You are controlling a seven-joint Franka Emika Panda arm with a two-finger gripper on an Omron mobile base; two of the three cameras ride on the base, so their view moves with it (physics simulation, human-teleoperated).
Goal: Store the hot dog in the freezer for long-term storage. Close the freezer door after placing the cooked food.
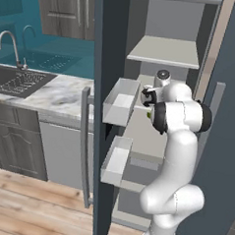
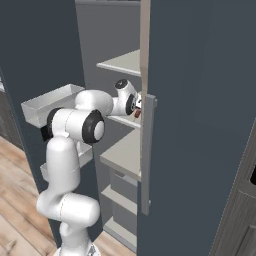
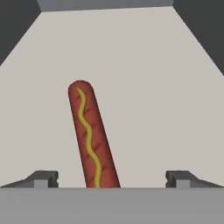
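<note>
hot dog (image 3: 92, 135) is lying flat on a pale freezer shelf (image 3: 144, 78), yellow mustard squiggle up, running away from the camera and leaning a little left. tool (image 3: 112, 178) is spread wide: the two finger tips (image 3: 43, 178) stand well apart either side of the sausage, neither touching it. so nothing is held, and the placing step looks done.

step in hand, my read: release finished, pull-out not yet begun. what's left is the freezer door (image 1: 106, 114).

from the base views the arm (image 2: 75, 125) reaches into the freezer (image 2: 122, 150) at mid height, wrist over the middle shelf.

next move calls for:
- straight pull back out along the shelf, no drop, so the fingers don't drag the hot dog off
- then swing round to the outside of the door and push it shut

edges / room:
- door bins (image 1: 119, 101) stick out on the door's inner face, just beside the elbow
- plain door (image 2: 200, 115) with its grey handle (image 2: 148, 150) sits close on the other side of the wrist
- shelf above (image 1: 165, 52) limits lift, so keep the exit low and level
- gap is narrow; elbow has to clear the bins before the door can move
- worktop (image 1: 57, 93) and sink (image 1: 18, 79) lie beyond the door, well apart from the arm
</note>
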